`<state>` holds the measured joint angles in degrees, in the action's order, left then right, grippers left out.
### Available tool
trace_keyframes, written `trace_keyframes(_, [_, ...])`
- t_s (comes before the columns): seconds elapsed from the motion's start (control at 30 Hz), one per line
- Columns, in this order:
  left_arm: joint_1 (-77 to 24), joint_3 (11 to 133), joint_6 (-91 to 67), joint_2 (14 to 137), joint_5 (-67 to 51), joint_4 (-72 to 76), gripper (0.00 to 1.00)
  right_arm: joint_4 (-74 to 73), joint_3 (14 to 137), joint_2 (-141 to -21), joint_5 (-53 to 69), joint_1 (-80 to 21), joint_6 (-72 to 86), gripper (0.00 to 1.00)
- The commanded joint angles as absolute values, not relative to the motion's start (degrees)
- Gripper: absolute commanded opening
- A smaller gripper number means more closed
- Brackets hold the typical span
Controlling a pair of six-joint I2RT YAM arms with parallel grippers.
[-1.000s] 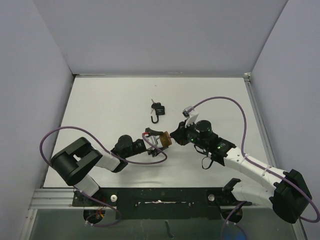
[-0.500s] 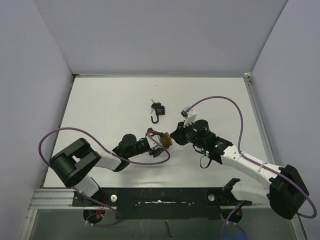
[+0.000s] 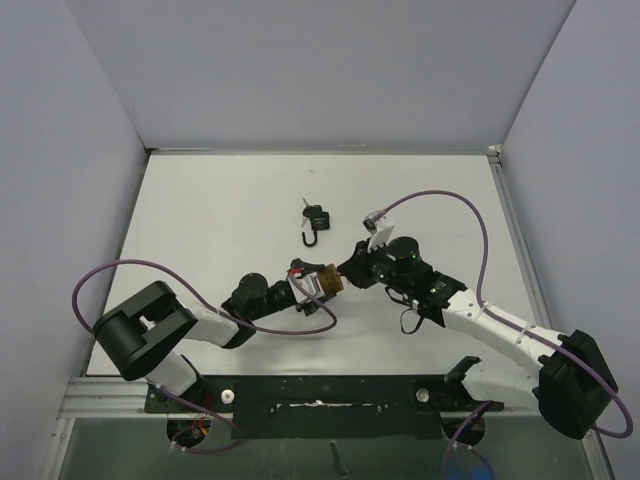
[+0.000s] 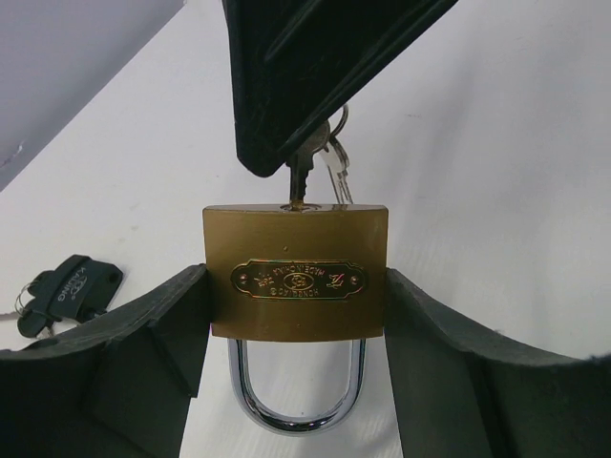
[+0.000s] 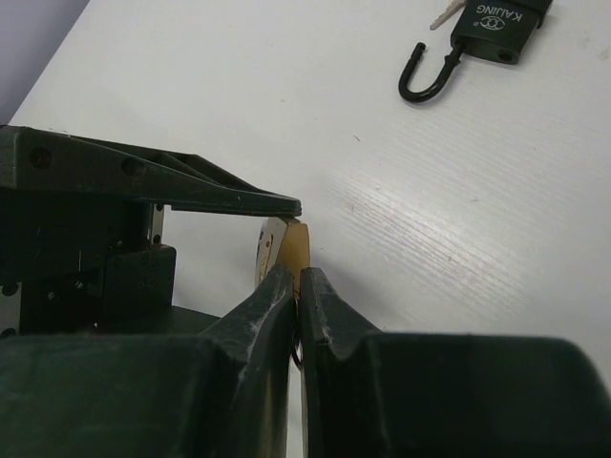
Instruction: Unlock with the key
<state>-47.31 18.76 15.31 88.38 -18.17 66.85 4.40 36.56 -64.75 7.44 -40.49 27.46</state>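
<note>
**A:** Where is the brass padlock (image 4: 296, 272)?

**B:** It is clamped between the two fingers of the left end effector (image 3: 308, 284), near the middle of the white worktop (image 3: 200, 220). The left wrist view shows it face on. The nameplate is upside down, and the chrome shackle (image 4: 296, 405) hangs toward the bottom of the frame with both legs running into the body.

**A:** And the key (image 4: 299, 181)?

**B:** Its blade sits in the keyhole on the edge of the body opposite the shackle. The right end effector (image 5: 298, 286) is closed on the key's head. Only the left wrist view shows this, along with a spare key (image 4: 337, 170) hanging beside it.

**A:** What does the right wrist camera add?

**B:** It shows its own fingers pressed almost together, with a sliver of brass edge just past their tips. The fingers hide the key in that view.

**A:** And from overhead?

**B:** The arms meet tip to tip, the left reaching in from the left and the right from the right. The padlock is a small brown block between them, and the key is too small to make out.

**A:** Anything else on the worktop?

**B:** A black padlock (image 5: 498, 21) lies on the far side, well apart from both arms. Its shackle is swung open like a hook, and a silvery key sits at its end.
</note>
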Motion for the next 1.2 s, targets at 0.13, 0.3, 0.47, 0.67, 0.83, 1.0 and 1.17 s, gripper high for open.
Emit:
trace_keyframes(0.13, [-48.2, 21.9, 14.9, 81.5, -30.3, 86.9, 0.00, 7.6, 36.8, -63.4, 13.0, -38.9, 26.4, 0.00])
trace_keyframes(0.3, [-48.2, 23.3, 14.3, 81.4, -28.8, 85.4, 0.00, 7.3, 36.7, -62.7, 12.8, -38.6, 26.4, 0.00])
trace_keyframes(0.47, [-48.2, 24.5, 13.2, 81.8, -24.5, 84.5, 0.00, 8.2, 36.2, -62.7, 12.1, -38.2, 27.5, 0.00])
trace_keyframes(0.67, [-48.2, 25.8, 11.2, 82.3, -19.3, 84.5, 0.00, 12.5, 35.2, -64.7, 11.9, -38.2, 29.3, 0.00])
trace_keyframes(0.83, [-48.3, 26.9, 9.1, 82.3, -16.7, 84.5, 0.00, 15.6, 34.4, -66.8, 12.5, -38.2, 30.3, 0.00])
trace_keyframes(1.0, [-48.2, 27.3, 7.2, 81.6, -13.4, 84.8, 0.00, 18.0, 33.0, -66.7, 11.8, -38.2, 31.2, 0.00])
trace_keyframes(1.17, [-48.2, 27.6, 6.4, 81.0, -10.7, 84.3, 0.00, 18.5, 32.6, -66.5, 11.1, -38.1, 31.6, 0.00])
